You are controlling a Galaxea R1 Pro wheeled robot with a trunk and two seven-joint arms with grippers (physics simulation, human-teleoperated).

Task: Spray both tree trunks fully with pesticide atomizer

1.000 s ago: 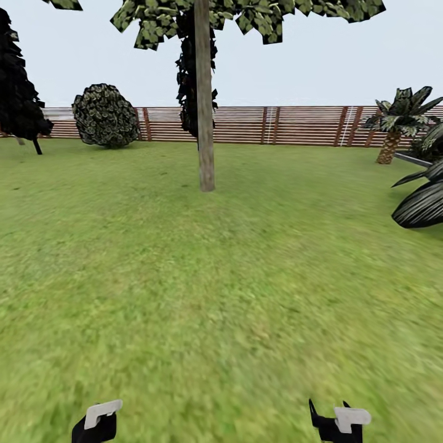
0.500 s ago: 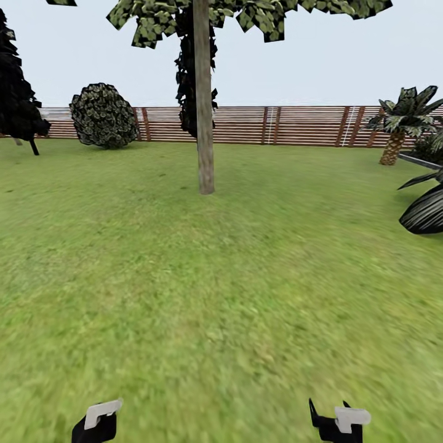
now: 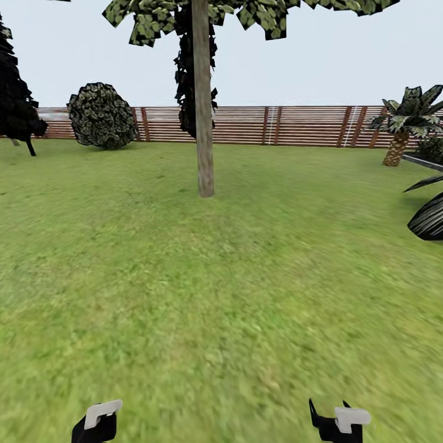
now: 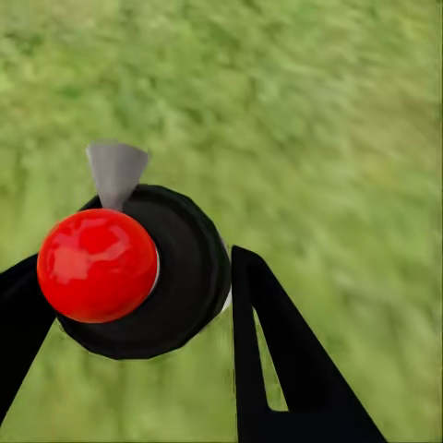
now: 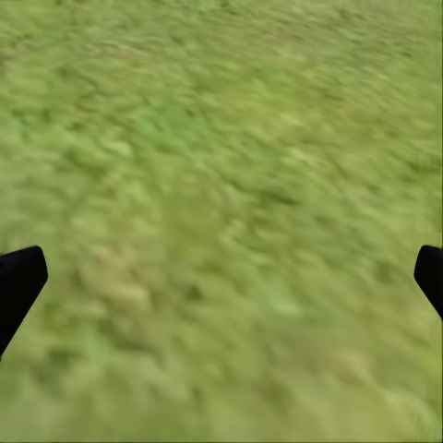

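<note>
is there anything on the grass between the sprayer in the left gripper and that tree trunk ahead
Nothing visible. The left gripper holds the pesticide atomizer, and in the head view only open lawn lies between the robot and the tree trunk. The striped plant sits far off to the right.

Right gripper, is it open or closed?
Open: the right gripper fingertips sit far apart with grass between.
</note>
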